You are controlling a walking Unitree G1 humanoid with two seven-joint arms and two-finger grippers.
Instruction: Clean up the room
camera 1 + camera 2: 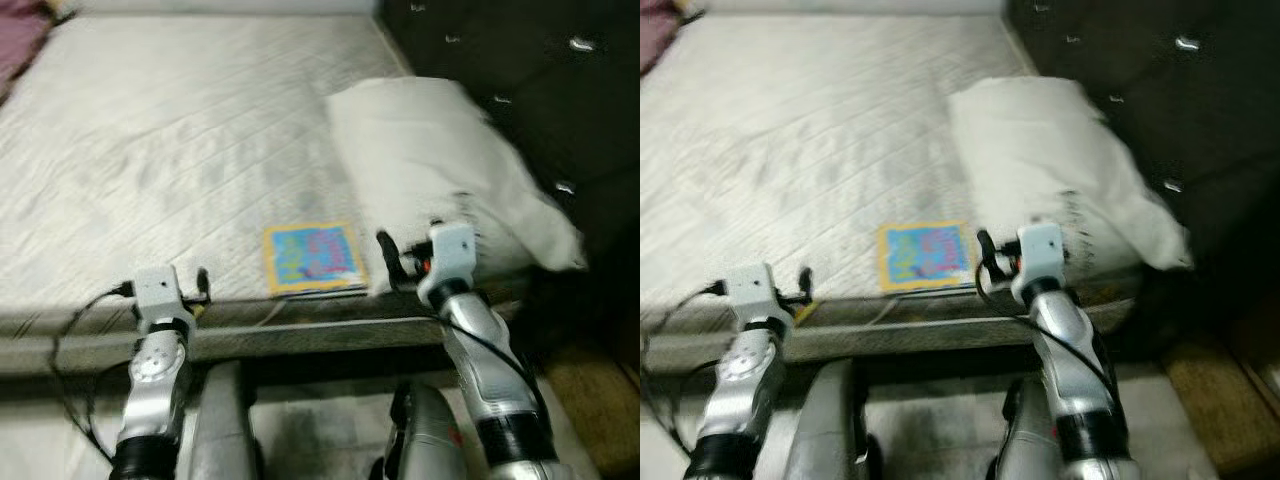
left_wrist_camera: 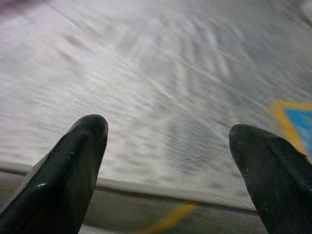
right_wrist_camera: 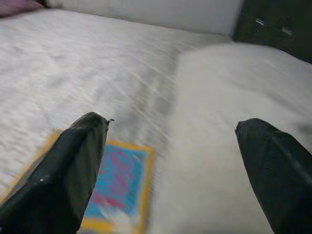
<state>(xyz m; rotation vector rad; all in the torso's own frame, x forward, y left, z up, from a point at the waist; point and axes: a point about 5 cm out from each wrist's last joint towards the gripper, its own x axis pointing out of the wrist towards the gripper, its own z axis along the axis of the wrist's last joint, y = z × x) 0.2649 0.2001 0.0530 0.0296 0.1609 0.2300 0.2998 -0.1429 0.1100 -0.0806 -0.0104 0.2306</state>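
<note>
One thin, flat book with a yellow border and a blue-and-pink cover (image 1: pixel 314 258) is entered as the item to be tidied. It is found lying flat on the pale quilted mattress of the bed (image 1: pixel 180 140), at the bed's near edge, at about 6 o'clock of the mattress. A large white soft pillow (image 1: pixel 440 170) lies at 3 o'clock of the book, just beside it, with a dark tufted headboard (image 1: pixel 520 70) beyond.

Handling, as judged: light, fairly stiff, smooth-covered, not fragile; prone to sliding on fabric. Being flat, it is best taken by the near edge, where it can be drawn slightly over the mattress edge and pinched.

Writing: the cover print is blurred; nothing can be read.

Right gripper (image 3: pixel 170 170): jaws held wide apart, empty, poised at the book's 3 o'clock side, over the pillow's edge. Left gripper (image 2: pixel 168 170): jaws apart, empty, at the mattress edge, near 9 o'clock of the book.
</note>
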